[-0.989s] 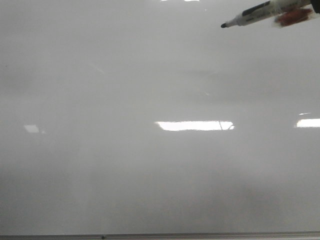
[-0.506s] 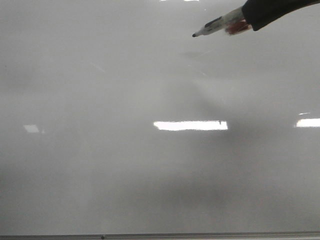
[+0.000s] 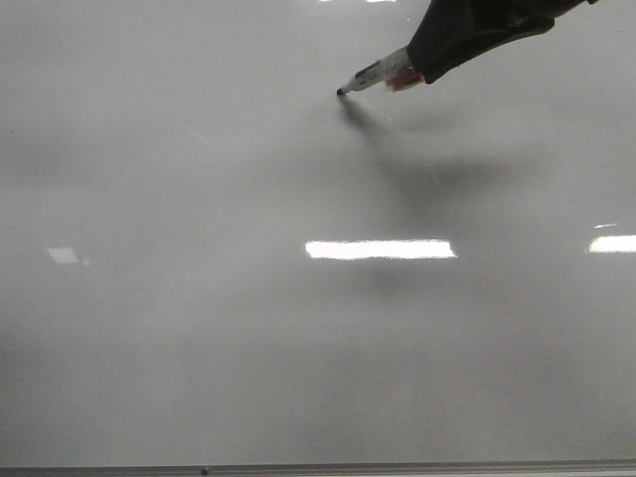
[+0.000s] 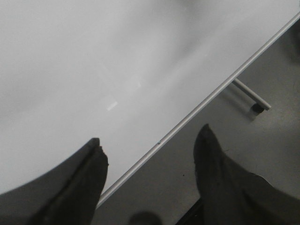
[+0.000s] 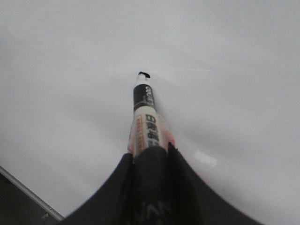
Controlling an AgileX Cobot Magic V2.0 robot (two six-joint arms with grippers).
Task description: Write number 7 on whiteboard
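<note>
The whiteboard fills the front view, glossy pale grey. My right gripper comes in from the top right, shut on a black-tipped marker. The marker's tip meets its own shadow on the board, so it looks to be touching. In the right wrist view the marker sticks out of the right gripper with its tip against the whiteboard. The number 7 shows in no view. My left gripper stands open and empty above the lower edge of the whiteboard.
A thin metal strip runs along the board's bottom edge. Bright rectangular light reflections lie across the middle. Past the edge, the left wrist view shows grey floor and a stand leg with a dark foot.
My right gripper has carried the marker left and down from the top right corner. The tip has closed in on the board, and a dark shadow now meets it.
</note>
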